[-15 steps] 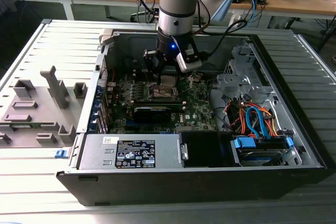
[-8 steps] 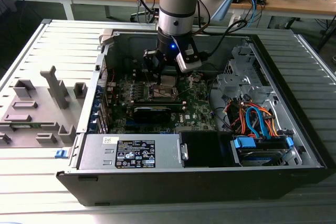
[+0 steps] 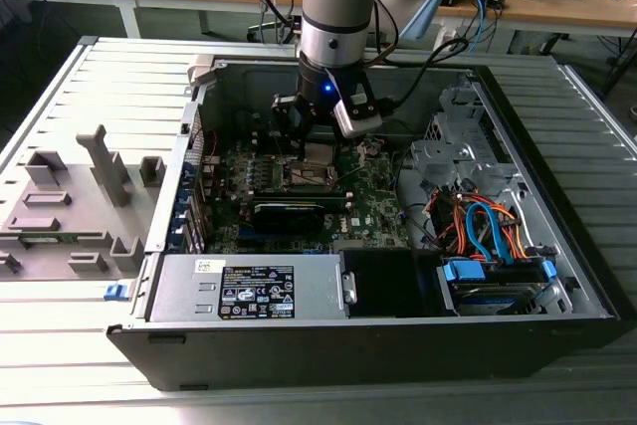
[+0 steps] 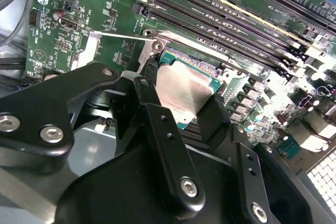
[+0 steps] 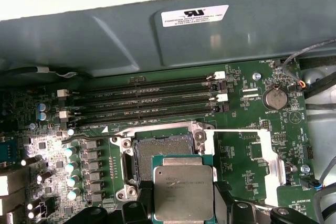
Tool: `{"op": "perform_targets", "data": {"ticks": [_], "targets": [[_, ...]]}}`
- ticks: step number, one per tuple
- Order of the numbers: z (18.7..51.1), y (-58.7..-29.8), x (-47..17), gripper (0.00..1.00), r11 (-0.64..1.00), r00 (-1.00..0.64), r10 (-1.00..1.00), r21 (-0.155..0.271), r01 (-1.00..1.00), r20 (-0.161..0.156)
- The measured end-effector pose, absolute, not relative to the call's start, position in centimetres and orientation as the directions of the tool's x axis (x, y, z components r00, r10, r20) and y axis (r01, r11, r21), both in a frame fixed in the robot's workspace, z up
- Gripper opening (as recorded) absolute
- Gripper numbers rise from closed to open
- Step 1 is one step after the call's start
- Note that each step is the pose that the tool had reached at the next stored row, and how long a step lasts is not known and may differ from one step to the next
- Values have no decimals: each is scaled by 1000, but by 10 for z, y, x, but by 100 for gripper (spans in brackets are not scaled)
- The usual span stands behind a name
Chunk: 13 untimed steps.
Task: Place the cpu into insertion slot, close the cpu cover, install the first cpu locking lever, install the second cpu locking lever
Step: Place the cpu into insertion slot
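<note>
My gripper (image 4: 178, 100) is shut on the cpu (image 4: 181, 85), a flat square chip with a pale metal top, pinched by its edges between two black fingers (image 4: 152, 116). In the first wrist view the cpu (image 5: 184, 187) hangs over the near part of the insertion slot (image 5: 157, 153), whose dark contact field lies uncovered inside its silver frame. The cpu cover (image 5: 273, 156) is swung open beside the slot. Two thin locking levers (image 5: 236, 130) stand released. In the exterior view the gripper (image 3: 317, 153) sits low over the slot (image 3: 309, 176) in the green board (image 3: 373, 201).
Long black memory slots (image 5: 147, 100) run just beyond the socket, under the case wall (image 5: 157, 35). A power supply (image 3: 249, 291) and a drive bay with orange and blue cables (image 3: 488, 236) fill the case's front. A grey fixture (image 3: 70, 206) lies outside at the exterior view's left.
</note>
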<state>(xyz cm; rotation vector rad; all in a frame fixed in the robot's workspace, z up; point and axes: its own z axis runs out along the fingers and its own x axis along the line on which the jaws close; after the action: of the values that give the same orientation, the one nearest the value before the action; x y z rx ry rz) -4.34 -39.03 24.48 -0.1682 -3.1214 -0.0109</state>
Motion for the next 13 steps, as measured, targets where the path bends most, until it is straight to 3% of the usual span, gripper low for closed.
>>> {"op": "perform_targets", "data": {"ticks": [13], "targets": [[244,-390,-43,55,993,-993,114,4,114,16]]}}
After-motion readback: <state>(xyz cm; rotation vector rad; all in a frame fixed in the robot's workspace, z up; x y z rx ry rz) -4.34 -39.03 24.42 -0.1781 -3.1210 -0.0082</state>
